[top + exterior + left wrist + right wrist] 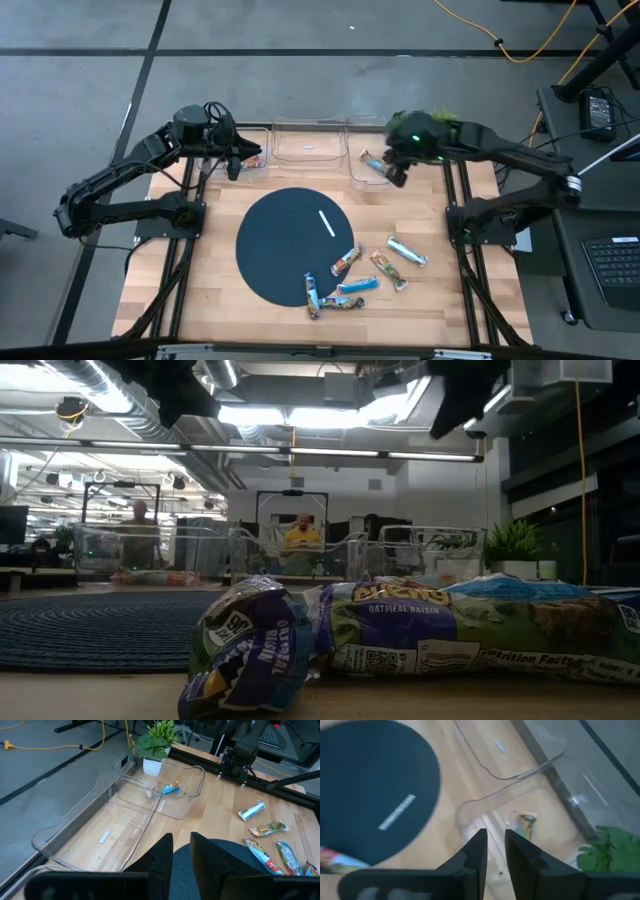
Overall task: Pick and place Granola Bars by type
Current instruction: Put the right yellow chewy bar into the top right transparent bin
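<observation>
The right gripper [494, 851] hangs over the right bin [362, 178] with narrow, empty fingers, one bar [376, 165] lies inside, and the left gripper [181, 851], also empty, waits; the heaped bars [350, 285] on the table could be confused by type.

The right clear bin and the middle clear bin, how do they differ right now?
The right clear bin holds a wrapped granola bar; the middle clear bin holds only a small pale strip. The right gripper hovers over the right bin; no gripper is above the middle bin. Both are clear bins along the table's far edge.
</observation>
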Motion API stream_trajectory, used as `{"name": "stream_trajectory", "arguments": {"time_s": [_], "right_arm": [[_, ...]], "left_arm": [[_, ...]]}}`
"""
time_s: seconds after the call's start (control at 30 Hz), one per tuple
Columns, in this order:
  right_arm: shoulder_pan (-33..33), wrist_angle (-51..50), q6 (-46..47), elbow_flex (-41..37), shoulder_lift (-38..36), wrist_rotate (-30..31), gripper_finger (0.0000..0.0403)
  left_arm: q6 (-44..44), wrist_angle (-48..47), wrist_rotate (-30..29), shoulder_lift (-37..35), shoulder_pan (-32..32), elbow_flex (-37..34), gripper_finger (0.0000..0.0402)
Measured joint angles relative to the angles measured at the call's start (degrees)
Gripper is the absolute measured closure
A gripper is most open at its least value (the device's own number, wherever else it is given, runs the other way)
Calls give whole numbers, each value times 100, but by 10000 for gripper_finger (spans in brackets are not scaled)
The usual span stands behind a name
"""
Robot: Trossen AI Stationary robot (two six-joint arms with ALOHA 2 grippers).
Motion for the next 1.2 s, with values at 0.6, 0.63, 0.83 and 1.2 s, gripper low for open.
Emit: {"name": "stream_trajectory", "arguments": {"time_s": [0.6, 0.63, 0.83, 1.2], "right_arm": [[1227, -1241, 704, -47, -924, -1802, 333], [1427, -1296, 831, -118, -919, -1720, 333], [2282, -1141, 2292, -846, -880, -1531, 333], [3317, 275, 4769, -2753, -868, -1730, 333]], "left_arm": [[265, 0, 31, -32, 1, 0, 341], [227, -2, 78, -33, 2, 0, 341], [188, -162, 131, -46, 0, 0, 341], [490, -310, 83, -44, -1, 0, 341]]}}
